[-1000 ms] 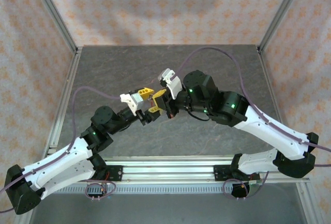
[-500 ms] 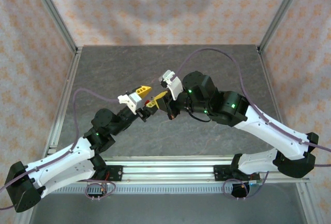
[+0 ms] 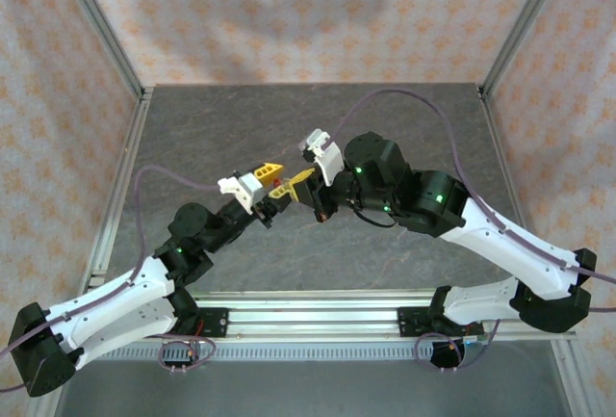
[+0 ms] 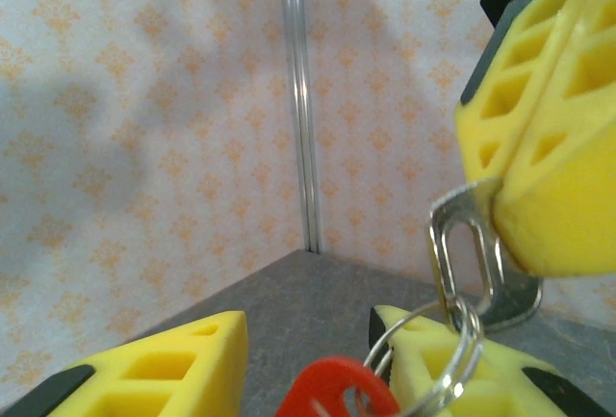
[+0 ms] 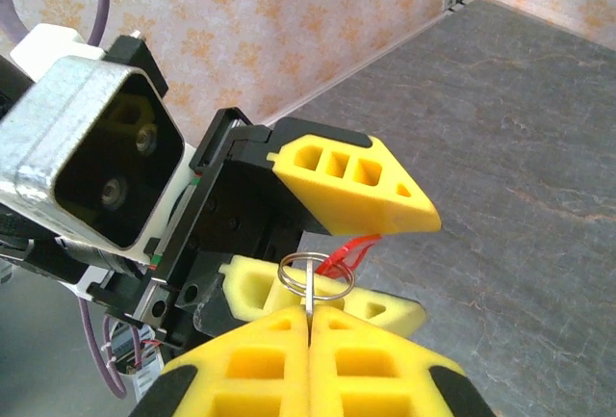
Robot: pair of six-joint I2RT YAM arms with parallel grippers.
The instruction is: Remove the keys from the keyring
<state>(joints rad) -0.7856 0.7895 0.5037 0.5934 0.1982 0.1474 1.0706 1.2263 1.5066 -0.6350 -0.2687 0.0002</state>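
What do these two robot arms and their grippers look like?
The left arm and right arm have white shells, black joints, green lights and purple cables. The left gripper and right gripper have yellow wedge-shaped fingers with cut-out holes.

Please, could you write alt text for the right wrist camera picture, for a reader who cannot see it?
The right gripper, shut, pinches a silver key seen edge-on, with the keyring just above its yellow fingers. The left gripper faces it, jaws apart on either side of the ring, a red key between them, above the grey table.
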